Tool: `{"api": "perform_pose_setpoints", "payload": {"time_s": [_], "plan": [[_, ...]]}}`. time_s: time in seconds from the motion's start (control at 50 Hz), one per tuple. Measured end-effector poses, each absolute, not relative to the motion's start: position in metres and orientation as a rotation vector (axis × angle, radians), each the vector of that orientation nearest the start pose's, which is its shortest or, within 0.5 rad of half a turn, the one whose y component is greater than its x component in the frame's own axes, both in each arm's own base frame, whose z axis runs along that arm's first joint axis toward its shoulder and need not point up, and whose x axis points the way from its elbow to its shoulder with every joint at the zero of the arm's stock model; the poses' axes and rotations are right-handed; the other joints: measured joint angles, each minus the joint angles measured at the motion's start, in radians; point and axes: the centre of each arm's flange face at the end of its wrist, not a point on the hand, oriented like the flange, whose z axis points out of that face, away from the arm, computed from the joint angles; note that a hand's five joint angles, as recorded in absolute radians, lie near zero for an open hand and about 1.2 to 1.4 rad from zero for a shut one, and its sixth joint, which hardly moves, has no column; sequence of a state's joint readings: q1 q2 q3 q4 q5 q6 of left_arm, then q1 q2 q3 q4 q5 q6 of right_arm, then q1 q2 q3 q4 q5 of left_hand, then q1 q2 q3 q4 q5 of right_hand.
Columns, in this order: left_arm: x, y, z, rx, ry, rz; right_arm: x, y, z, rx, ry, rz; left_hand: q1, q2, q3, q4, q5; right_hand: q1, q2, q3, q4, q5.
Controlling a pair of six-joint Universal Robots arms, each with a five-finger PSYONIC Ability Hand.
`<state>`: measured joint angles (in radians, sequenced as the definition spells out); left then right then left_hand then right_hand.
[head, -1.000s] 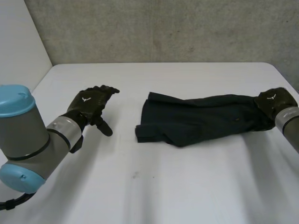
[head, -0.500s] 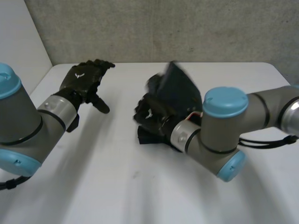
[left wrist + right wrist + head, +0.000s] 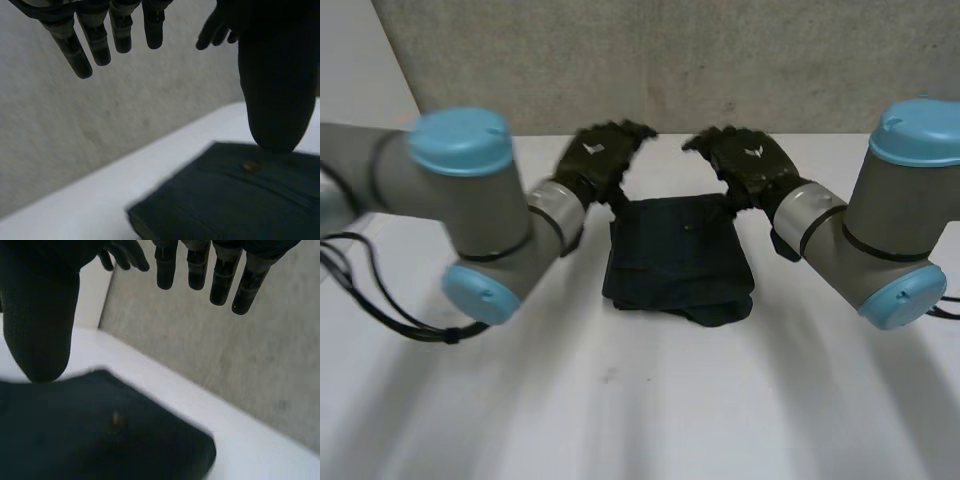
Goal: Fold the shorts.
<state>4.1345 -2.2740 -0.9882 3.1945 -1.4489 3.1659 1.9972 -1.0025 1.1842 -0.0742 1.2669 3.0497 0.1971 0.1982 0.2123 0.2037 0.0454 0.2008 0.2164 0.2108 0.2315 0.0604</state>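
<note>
The shorts [image 3: 678,262] lie folded into a dark block on the white tabletop [image 3: 620,410]. Both hands hover over their far edge, the left hand [image 3: 598,160] at the far-left corner and the right hand [image 3: 748,165] at the far-right corner. Each has its fingers [image 3: 100,42] straight and spread, holding nothing. Beyond the shorts stands a grey wall [image 3: 670,60].

Soft, even light falls from above. The white table [image 3: 650,400] is bright and the wall [image 3: 670,60] a duller grey. The shorts [image 3: 675,255] stay very dark, with a faint soft shadow along their near edge. In the wrist views the left hand [image 3: 97,42] and the right hand [image 3: 220,275] are dark shapes against the lighter wall.
</note>
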Motion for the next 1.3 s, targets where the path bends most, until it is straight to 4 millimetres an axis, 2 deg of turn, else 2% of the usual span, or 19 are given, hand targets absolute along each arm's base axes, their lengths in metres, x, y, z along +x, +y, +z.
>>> {"api": "perform_pose_setpoints", "payload": {"time_s": [0.1, 0.22, 0.34, 0.42, 0.52, 0.54, 0.56, 0.58, 0.6, 0.62, 0.64, 0.66, 0.7, 0.72, 0.8, 0.82, 0.86, 0.92, 1.3], "plan": [[-0.384, -0.307, 0.174, 0.968, 2.640, -2.192, 0.313, -0.330, 0.187, -0.809, 2.037, -1.639, 0.000, 0.000, 0.000, 0.000, 0.000, 0.000, 0.000, 0.000, 0.000, 0.000], [-0.381, -0.312, 0.128, 0.935, 2.743, -1.921, 0.310, -0.339, 0.144, -0.827, 2.185, -1.499, 0.000, 0.000, 0.000, 0.000, 0.000, 0.000, 0.000, 0.000, 0.000, 0.000], [-0.371, -0.309, 0.112, 0.940, 2.802, -1.733, 0.304, -0.342, 0.125, -0.847, 2.275, -1.427, -0.013, -0.011, -0.011, 0.000, 0.000, -0.013, 0.000, -0.035, 0.000, 0.000], [-0.368, -0.307, 0.115, 0.949, 2.809, -1.700, 0.301, -0.342, 0.132, -0.883, 2.283, -1.442, -0.020, -0.019, -0.030, 0.000, 0.000, -0.021, -0.009, -0.040, 0.000, 0.000], [-0.369, -0.306, 0.154, 0.945, 2.759, -1.827, 0.301, -0.338, 0.177, -0.923, 2.203, -1.569, -0.023, -0.019, -0.030, 0.000, 0.000, -0.021, -0.009, -0.040, 0.000, 0.000], [-0.368, -0.304, 0.184, 0.932, 2.716, -1.925, 0.301, -0.335, 0.200, -0.918, 2.156, -1.635, -0.023, -0.019, -0.030, 0.000, 0.000, -0.022, -0.009, -0.040, 0.000, 0.000], [-0.368, -0.304, 0.184, 0.932, 2.716, -1.925, 0.301, -0.335, 0.200, -0.918, 2.156, -1.635, -0.023, -0.019, -0.030, 0.000, 0.000, -0.022, -0.009, -0.040, 0.000, 0.000], [-0.367, -0.302, 0.207, 0.920, 2.681, -1.999, 0.300, -0.333, 0.213, -0.911, 2.131, -1.672, -0.023, -0.019, -0.030, 0.000, 0.000, -0.022, -0.009, -0.040, 0.000, 0.000], [-0.363, -0.298, 0.232, 0.902, 2.641, -2.079, 0.297, -0.329, 0.245, -0.868, 2.071, -1.775, -0.023, -0.019, -0.030, 0.000, 0.000, -0.021, -0.009, -0.040, 0.000, 0.000], [-0.357, -0.293, 0.258, 0.878, 2.600, -2.154, 0.293, -0.326, 0.265, -0.823, 2.041, -1.837, -0.023, -0.019, -0.030, 0.000, 0.000, -0.021, -0.009, -0.040, 0.000, 0.000], [-0.353, -0.290, 0.272, 0.861, 2.575, -2.197, 0.291, -0.324, 0.276, -0.792, 2.025, -1.875, -0.023, -0.019, -0.030, 0.000, 0.000, -0.022, -0.009, -0.040, 0.000, 0.000], [-0.340, -0.285, 0.303, 0.809, 2.520, -2.281, 0.283, -0.320, 0.300, -0.715, 1.996, -1.959, -0.023, -0.019, -0.030, 0.000, -0.002, -0.022, -0.009, -0.040, 0.000, 0.000], [-0.326, -0.281, 0.324, 0.756, 2.478, -2.337, 0.275, -0.315, 0.319, -0.638, 1.979, -2.031, -0.023, -0.019, -0.030, 0.000, -0.002, -0.022, -0.009, -0.040, 0.000, 0.000], [-0.306, -0.277, 0.348, 0.677, 2.432, -2.390, 0.264, -0.309, 0.339, -0.553, 1.972, -2.103, -0.023, -0.019, -0.030, 0.000, -0.002, -0.021, -0.009, -0.040, 0.000, 0.000], [-0.261, -0.268, 0.383, 0.501, 2.375, -2.438, 0.240, -0.298, 0.361, -0.436, 2.017, -2.184, -0.023, -0.019, -0.030, 0.000, -0.002, -0.021, -0.009, -0.040, 0.000, 0.000], [-0.261, -0.268, 0.383, 0.501, 2.375, -2.438, 0.240, -0.298, 0.361, -0.436, 2.017, -2.184, -0.023, -0.019, -0.030, 0.000, -0.002, -0.021, -0.009, -0.040, 0.000, 0.000], [-0.239, -0.260, 0.393, 0.416, 2.372, -2.430, 0.229, -0.292, 0.364, -0.425, 2.078, -2.178, -0.023, -0.019, -0.030, 0.000, -0.002, -0.022, -0.009, -0.040, 0.000, 0.000], [-0.229, -0.255, 0.395, 0.394, 2.395, -2.406, 0.224, -0.290, 0.363, -0.444, 2.116, -2.154, -0.023, -0.019, -0.030, 0.000, -0.002, -0.022, -0.009, -0.040, 0.000, 0.000], [-0.233, -0.249, 0.366, 0.458, 2.531, -2.281, 0.223, -0.283, 0.360, -0.487, 2.106, -2.149, -0.023, -0.019, -0.030, 0.000, -0.002, -0.021, -0.009, -0.040, 0.000, 0.000]]}}
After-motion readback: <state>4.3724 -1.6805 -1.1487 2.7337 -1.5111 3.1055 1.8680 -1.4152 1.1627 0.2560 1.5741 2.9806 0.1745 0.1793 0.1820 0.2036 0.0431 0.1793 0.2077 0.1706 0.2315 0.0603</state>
